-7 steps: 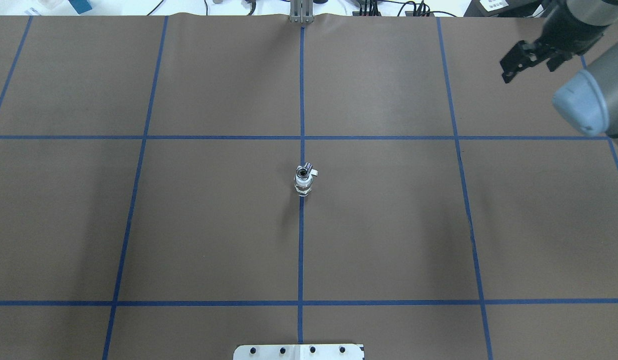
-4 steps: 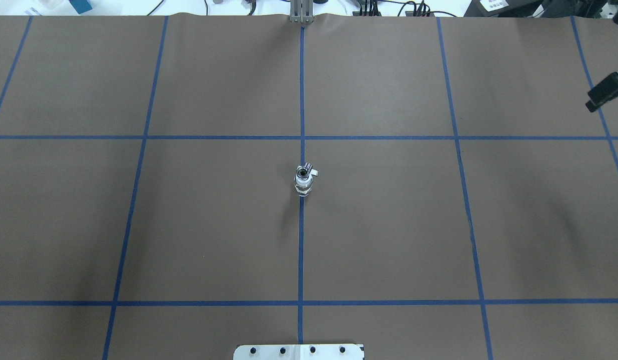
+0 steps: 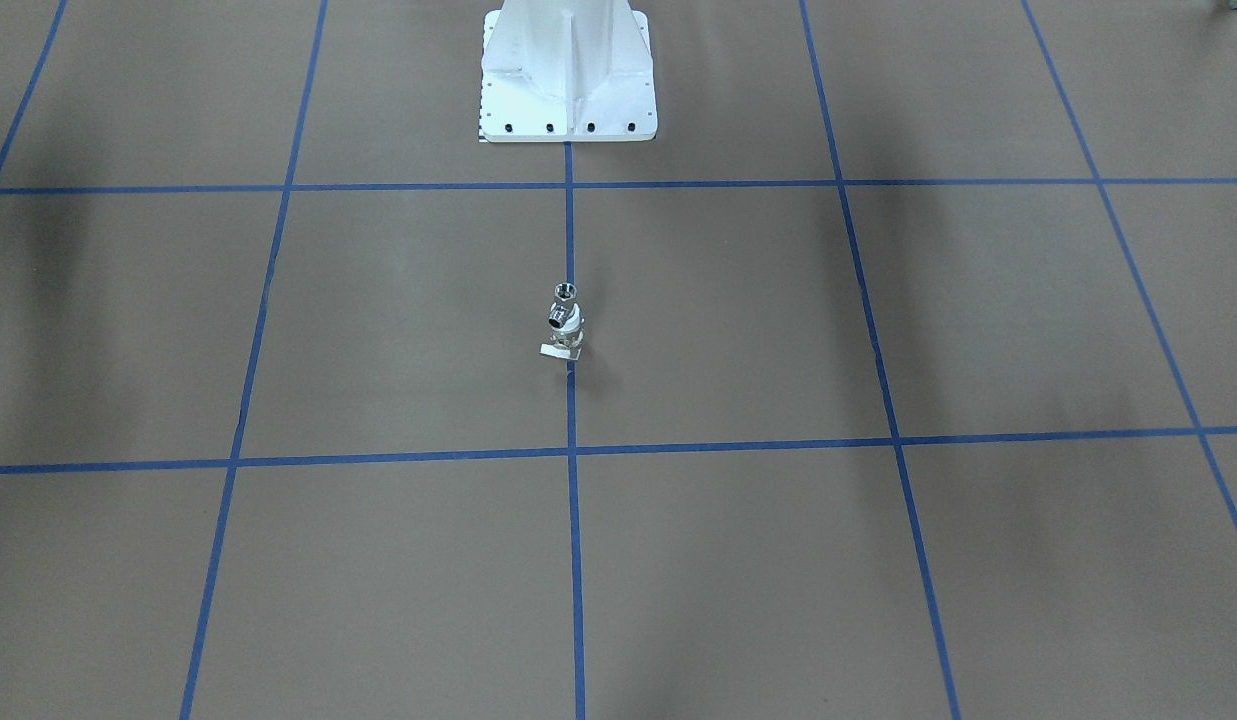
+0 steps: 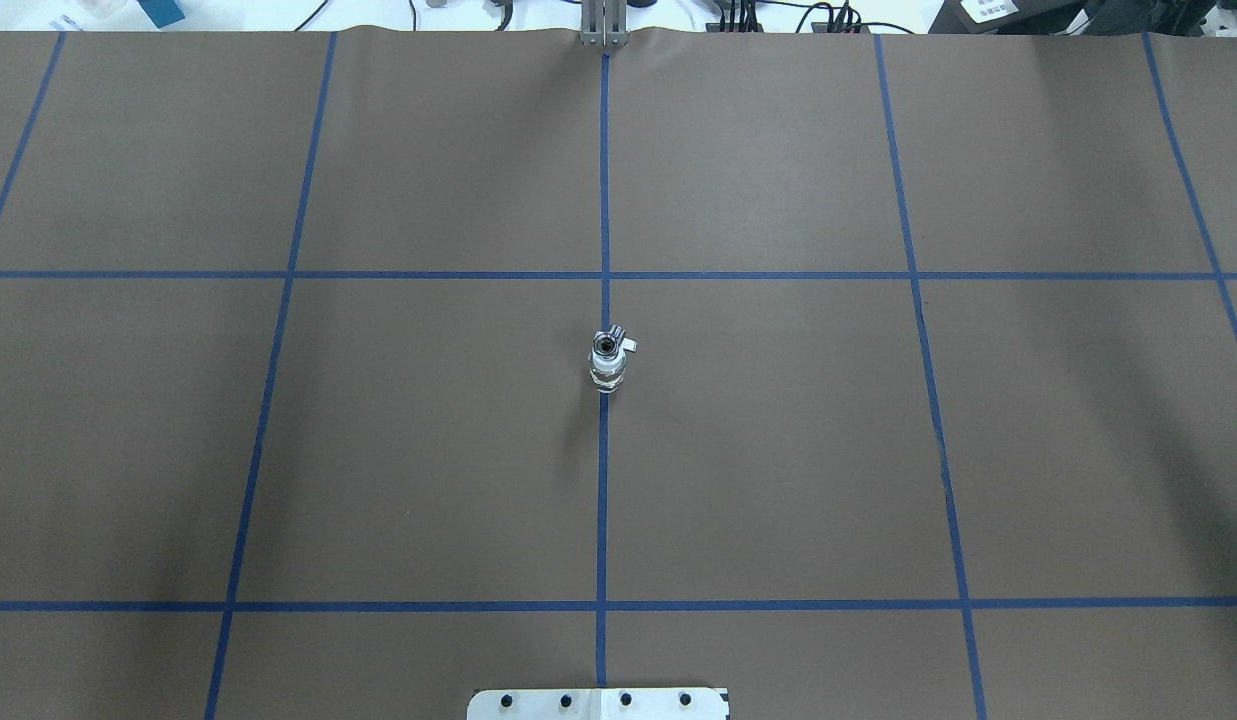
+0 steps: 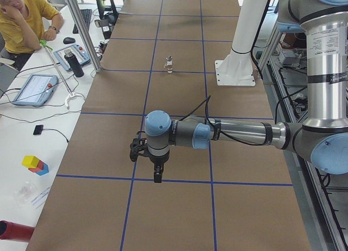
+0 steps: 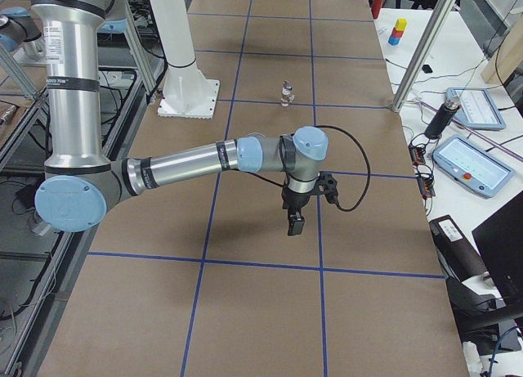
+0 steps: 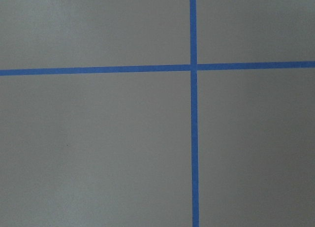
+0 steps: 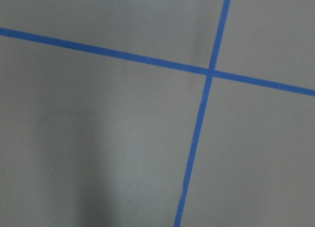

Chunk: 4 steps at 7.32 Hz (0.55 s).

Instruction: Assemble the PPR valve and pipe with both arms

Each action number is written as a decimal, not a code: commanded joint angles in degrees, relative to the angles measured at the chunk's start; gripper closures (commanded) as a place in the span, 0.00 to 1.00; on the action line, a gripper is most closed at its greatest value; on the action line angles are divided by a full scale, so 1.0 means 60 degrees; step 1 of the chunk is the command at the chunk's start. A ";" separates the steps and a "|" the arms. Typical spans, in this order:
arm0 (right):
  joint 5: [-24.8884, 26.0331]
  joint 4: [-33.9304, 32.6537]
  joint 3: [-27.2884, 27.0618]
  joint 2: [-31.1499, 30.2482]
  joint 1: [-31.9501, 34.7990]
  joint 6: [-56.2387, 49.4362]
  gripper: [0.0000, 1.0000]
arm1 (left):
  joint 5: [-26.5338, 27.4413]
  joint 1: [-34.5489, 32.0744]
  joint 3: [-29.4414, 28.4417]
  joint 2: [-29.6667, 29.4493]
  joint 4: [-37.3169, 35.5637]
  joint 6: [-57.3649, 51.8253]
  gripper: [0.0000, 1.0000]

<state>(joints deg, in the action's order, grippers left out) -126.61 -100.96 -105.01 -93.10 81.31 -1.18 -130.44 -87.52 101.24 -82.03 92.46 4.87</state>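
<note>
The PPR valve and the silver pipe stand joined as one small upright stack on the centre tape line. The stack also shows in the front view, the left view and the right view. It is too small to tell the two parts apart for sure. My left gripper hangs over the table's left end, far from the stack. My right gripper hangs over the right end. Each shows only in a side view, so I cannot tell whether it is open or shut. Both wrist views show only brown paper and blue tape.
The white pedestal base stands at the robot's side of the table, and its plate shows in the overhead view. A seated operator, tablets and a dark bottle are on the bench beside the table.
My right arm and gripper have swung out of the overhead view past its right edge. The valve-and-pipe stack has not moved.
</note>
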 commanded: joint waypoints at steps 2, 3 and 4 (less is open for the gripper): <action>-0.0037 0.1519 0.0085 -0.1092 0.0247 0.0021 0.00 | -0.0086 -0.0003 0.0090 0.0035 0.0000 -0.0005 0.00; -0.0007 0.1519 0.0114 -0.1152 0.0247 0.0065 0.00 | -0.0085 -0.0018 0.0090 0.0049 0.0000 -0.0005 0.00; -0.0022 0.1519 0.0303 -0.1182 0.0305 0.0080 0.00 | -0.0085 -0.0018 0.0105 0.0107 0.0000 -0.0005 0.00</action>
<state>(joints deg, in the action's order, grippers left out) -126.74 -92.11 -104.14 -99.70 82.85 -0.86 -130.95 -87.59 101.78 -81.68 92.46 4.83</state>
